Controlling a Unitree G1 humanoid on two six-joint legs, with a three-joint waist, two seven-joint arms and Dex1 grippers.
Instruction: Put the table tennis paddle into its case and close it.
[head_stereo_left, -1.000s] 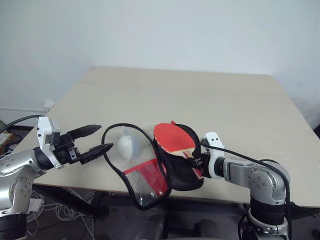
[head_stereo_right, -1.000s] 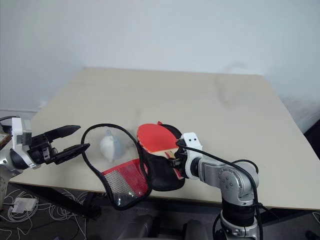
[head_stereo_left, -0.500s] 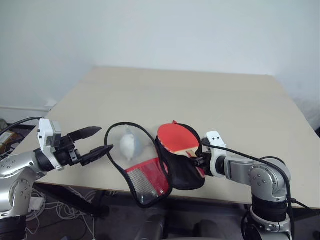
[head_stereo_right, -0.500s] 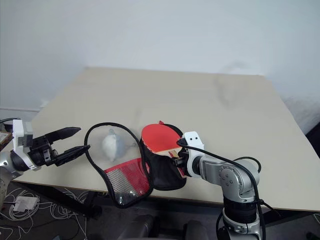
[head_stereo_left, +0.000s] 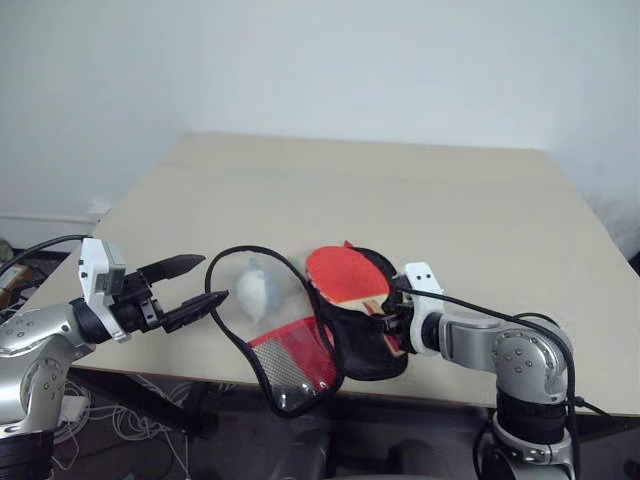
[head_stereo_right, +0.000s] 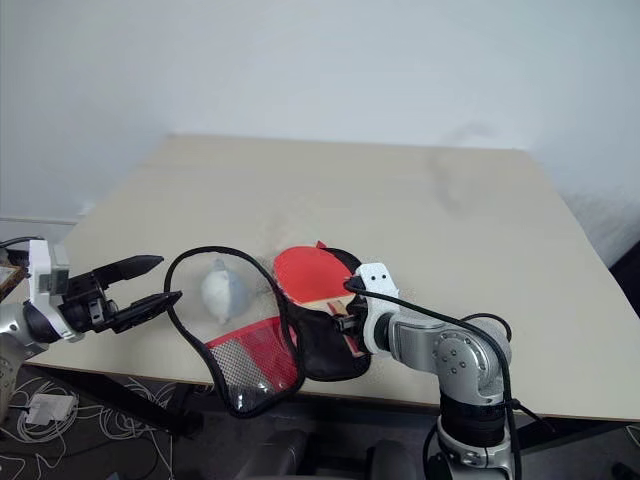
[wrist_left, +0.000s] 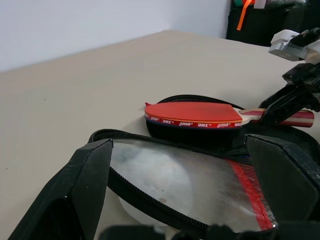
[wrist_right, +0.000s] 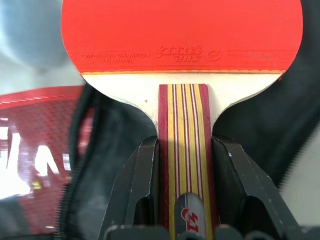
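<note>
The table tennis paddle (head_stereo_left: 347, 276) is held by the right gripper (wrist_right: 183, 165), whose two black fingers (wrist_right: 142, 185) pinch the sides of the striped red-and-yellow wooden handle. In the right wrist view the handle runs straight up between the fingers to the pale wood neck and the round red rubber face, which carries printed lettering along its lower part. The paddle sits above the black half of the case (head_stereo_left: 362, 345), its red face turned upward and its handle pointing right toward the gripper.

The case lies open at the near edge of the desk (head_stereo_left: 400, 200), close to the middle. Its black fabric half is under the paddle, while the other half, with a red and silvery mesh panel (head_stereo_left: 290, 358), hangs over the near edge. A black zipper rim (head_stereo_left: 225, 262) loops up to the left of the paddle and rings a whitish translucent plastic wad (head_stereo_left: 250, 290) that rests on the desk surface.

The left gripper (head_stereo_left: 196, 284) hovers at the near left corner of the desk, pointing right toward the zipper loop. Its fingers (head_stereo_left: 178, 264) are spread wide and hold nothing; the lower fingertip is just beside the rim, and I cannot tell whether it touches. In the left wrist view the rim and the clear panel of the case lie between the two fingers, with the paddle beyond.
</note>
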